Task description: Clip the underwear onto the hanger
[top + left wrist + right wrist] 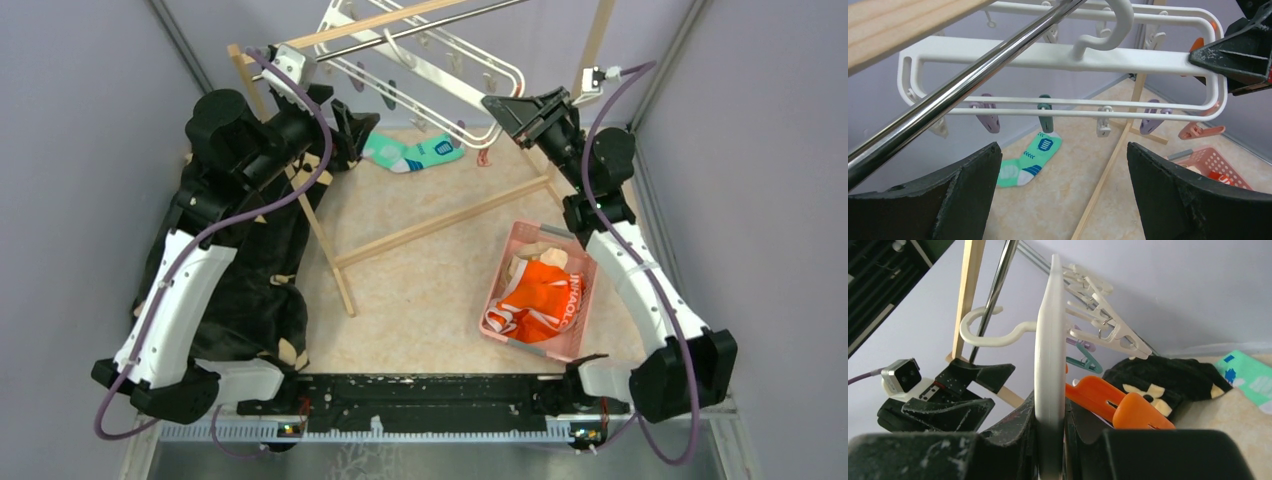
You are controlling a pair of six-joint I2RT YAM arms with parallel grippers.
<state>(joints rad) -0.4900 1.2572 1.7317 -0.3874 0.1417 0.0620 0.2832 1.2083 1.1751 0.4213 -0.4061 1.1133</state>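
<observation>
The orange underwear [545, 297] lies crumpled in a pink basket [497, 290] at the right front; a sliver of it shows in the left wrist view [1220, 176]. The white hanger [440, 75] hangs by its hook [1108, 25] on the metal bar at the back, with purple, teal and orange clips dangling. My right gripper [512, 112] is shut on the hanger's right end; the frame [1050, 365] sits edge-on between its fingers [1013, 440]. My left gripper [1063, 195] is open and empty, just left of and below the hanger.
A tall wooden rack [440, 222] with a metal bar [963, 92] spans the back. A teal sock [412, 153] lies on the table under the hanger. A beige cloth [535, 262] is in the basket. A black flowered cloth [250, 290] lies under the left arm.
</observation>
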